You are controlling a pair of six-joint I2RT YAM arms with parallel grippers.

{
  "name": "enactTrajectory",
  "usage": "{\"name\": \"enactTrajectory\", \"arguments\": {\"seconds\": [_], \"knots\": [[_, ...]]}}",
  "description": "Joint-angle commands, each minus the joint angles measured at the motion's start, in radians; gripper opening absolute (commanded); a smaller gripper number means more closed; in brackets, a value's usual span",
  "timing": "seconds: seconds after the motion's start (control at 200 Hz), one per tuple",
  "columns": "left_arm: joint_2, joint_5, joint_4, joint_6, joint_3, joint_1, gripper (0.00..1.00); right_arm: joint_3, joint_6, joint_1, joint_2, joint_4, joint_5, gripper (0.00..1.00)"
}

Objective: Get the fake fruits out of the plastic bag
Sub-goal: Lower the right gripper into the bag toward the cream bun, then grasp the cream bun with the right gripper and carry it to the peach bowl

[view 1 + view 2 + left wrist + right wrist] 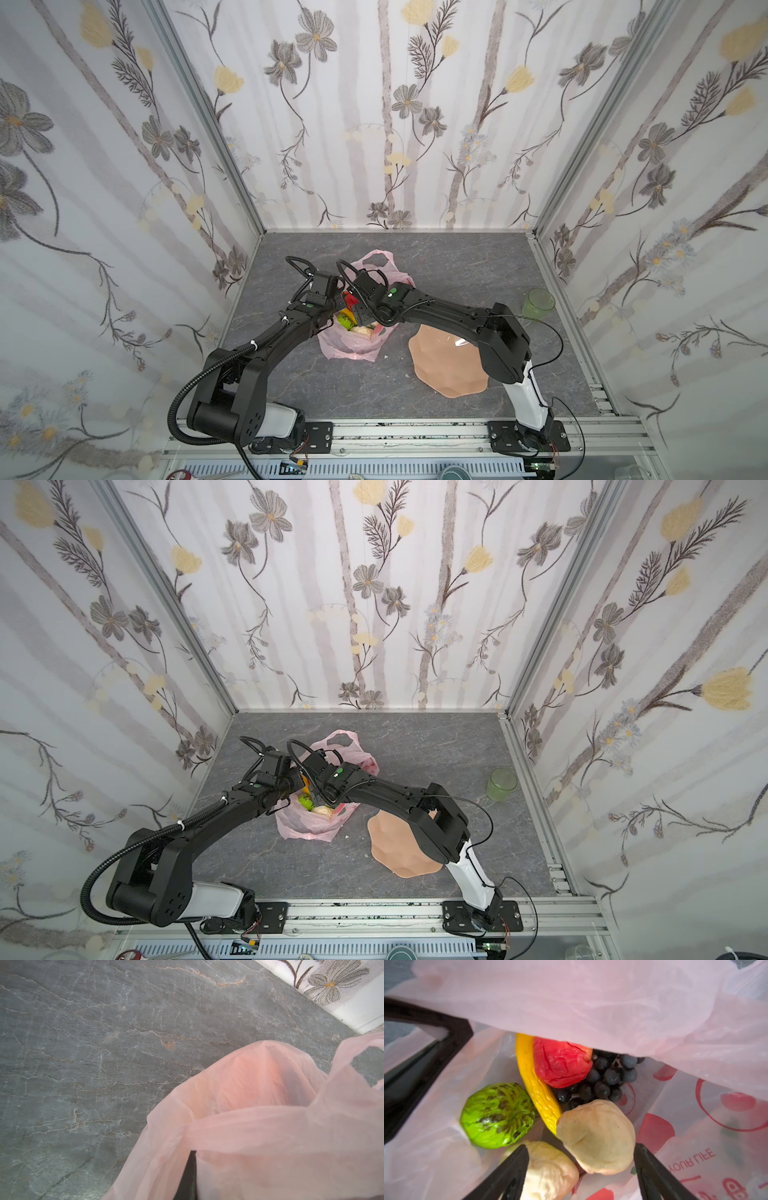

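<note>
Pink plastic bag point(353, 345): left hand point(336, 308), clenched on its rim, holds the mouth open; released right hand point(581, 1148) is poised over a pale beige fruit point(598, 1136).

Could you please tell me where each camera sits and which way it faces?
Top views: high over the arm bases, looking down at the table; both arms show.
Left wrist: against the plastic bag, facing the table; left gripper barely shows.
Right wrist: above the bag's mouth, facing the fake fruits; open right gripper shows.
Shared: the bag.
</note>
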Motion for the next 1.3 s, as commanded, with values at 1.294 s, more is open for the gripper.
{"name": "enactTrajectory", "arguments": {"seconds": [1.294], "knots": [[-0.018, 0.011, 0.044, -0.009, -0.033, 0.0, 0.0, -0.246, 0.059, -0.075, -0.256, 0.225, -0.142, 0.61]]}}
